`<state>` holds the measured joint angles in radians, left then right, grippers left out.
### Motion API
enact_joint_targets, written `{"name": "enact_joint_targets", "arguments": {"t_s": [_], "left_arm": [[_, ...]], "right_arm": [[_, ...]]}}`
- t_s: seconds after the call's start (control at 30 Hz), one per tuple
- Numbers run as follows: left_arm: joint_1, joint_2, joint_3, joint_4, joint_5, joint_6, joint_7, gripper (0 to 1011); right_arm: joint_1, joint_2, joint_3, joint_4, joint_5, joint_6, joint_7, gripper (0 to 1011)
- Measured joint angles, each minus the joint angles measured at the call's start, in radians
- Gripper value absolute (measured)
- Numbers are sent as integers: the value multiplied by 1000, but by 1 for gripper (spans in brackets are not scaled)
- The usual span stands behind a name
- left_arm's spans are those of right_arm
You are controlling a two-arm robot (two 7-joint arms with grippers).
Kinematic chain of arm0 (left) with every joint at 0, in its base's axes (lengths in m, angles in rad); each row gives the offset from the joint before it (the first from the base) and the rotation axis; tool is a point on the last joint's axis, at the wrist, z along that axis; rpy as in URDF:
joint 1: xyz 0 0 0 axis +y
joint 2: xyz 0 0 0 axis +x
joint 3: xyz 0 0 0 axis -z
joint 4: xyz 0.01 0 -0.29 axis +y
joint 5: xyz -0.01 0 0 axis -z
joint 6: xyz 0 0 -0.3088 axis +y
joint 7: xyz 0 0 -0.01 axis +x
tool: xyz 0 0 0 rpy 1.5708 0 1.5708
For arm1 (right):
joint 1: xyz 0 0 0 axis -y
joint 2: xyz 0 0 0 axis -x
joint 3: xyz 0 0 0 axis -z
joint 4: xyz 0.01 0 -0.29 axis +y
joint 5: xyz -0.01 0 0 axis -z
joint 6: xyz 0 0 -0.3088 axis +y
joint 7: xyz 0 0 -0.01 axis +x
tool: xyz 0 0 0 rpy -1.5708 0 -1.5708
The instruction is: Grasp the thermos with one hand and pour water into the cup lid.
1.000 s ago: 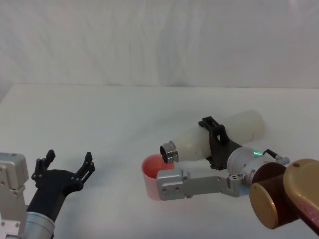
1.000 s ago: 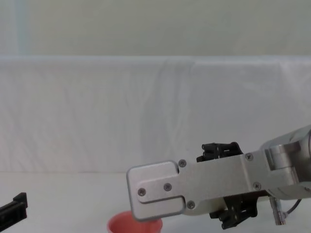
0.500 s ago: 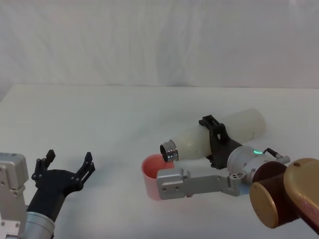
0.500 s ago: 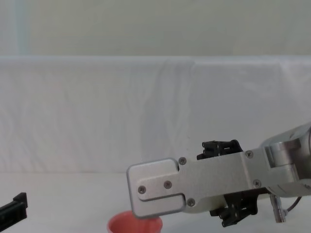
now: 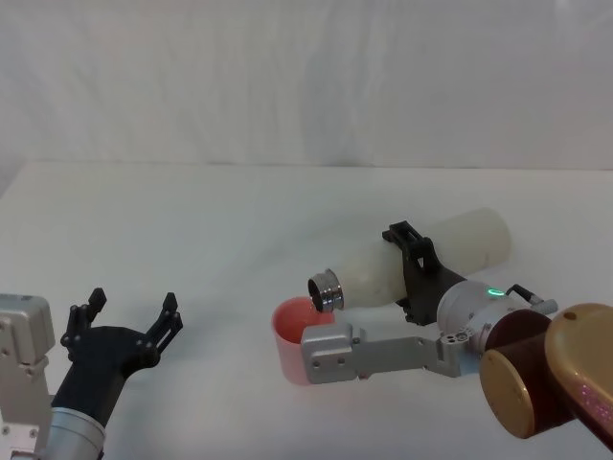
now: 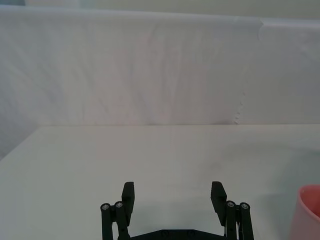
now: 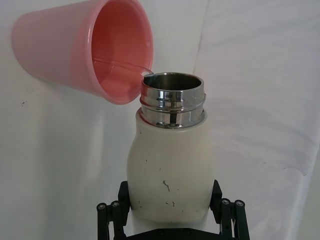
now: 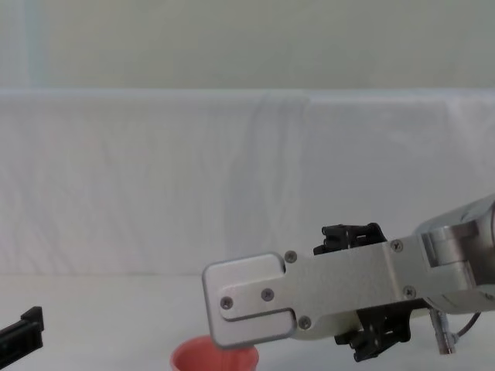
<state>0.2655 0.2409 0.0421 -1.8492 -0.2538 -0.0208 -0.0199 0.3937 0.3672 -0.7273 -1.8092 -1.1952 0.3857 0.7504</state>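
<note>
You have a white table (image 5: 192, 220) before you, and behind it a white cloth backdrop (image 5: 306, 77) closes the room. Your right gripper (image 5: 410, 271) is clamped on the thermos (image 5: 450, 251), which lies almost level above the table, its steel neck over the rim of the cup lid (image 5: 289, 337). Your left gripper (image 5: 129, 316) rests at the near left with its fingers spread apart.

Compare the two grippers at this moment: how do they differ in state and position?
The right gripper is shut on the thermos, tipped with its neck over the cup lid; the left gripper is open and holds nothing. The right is at mid-table, the left near the robot. Both are black and two-fingered.
</note>
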Motion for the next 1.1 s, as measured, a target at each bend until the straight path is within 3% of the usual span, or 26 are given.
{"name": "enact_joint_targets", "arguments": {"t_s": [1.1], "left_arm": [[0, 0, 0, 0, 0, 0, 0, 1001]], "right_arm": [[5, -7, -3, 13, 6, -4, -3, 957]]}}
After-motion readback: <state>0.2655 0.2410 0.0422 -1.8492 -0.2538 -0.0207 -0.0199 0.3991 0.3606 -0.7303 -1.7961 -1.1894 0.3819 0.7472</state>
